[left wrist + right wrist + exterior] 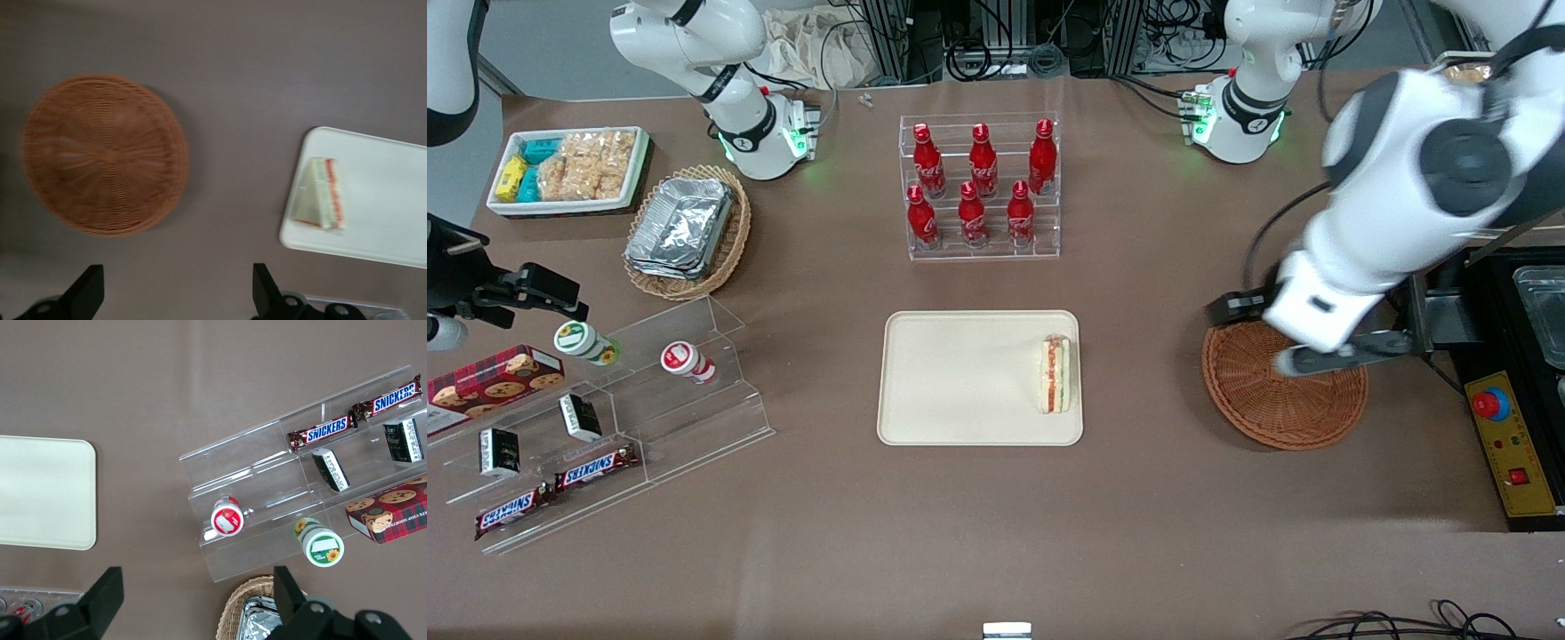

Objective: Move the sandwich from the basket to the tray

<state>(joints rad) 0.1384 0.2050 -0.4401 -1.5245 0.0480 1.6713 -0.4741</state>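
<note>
Sandwich point(1056, 374) standing upright on tray point(960, 378), close to its basket-side rim; wicker basket point(1263, 400) empty. Gripper point(1325, 358) above basket, jaws apart, holding nothing. Little risk; only a careless sweep nudging the sandwich off.

We see the white left arm covering the upper edge of the round reddish-brown wicker basket point(1282, 397). The black two-finger gripper point(1303, 342) is mostly hidden under it; the wrist view shows perhaps only its fingertips point(89, 288), cut off.

Brown table point(1138, 498) with tray point(960, 382), basket point(1272, 409), bottle rack point(983, 249), tool point(1307, 356) above basket
</note>
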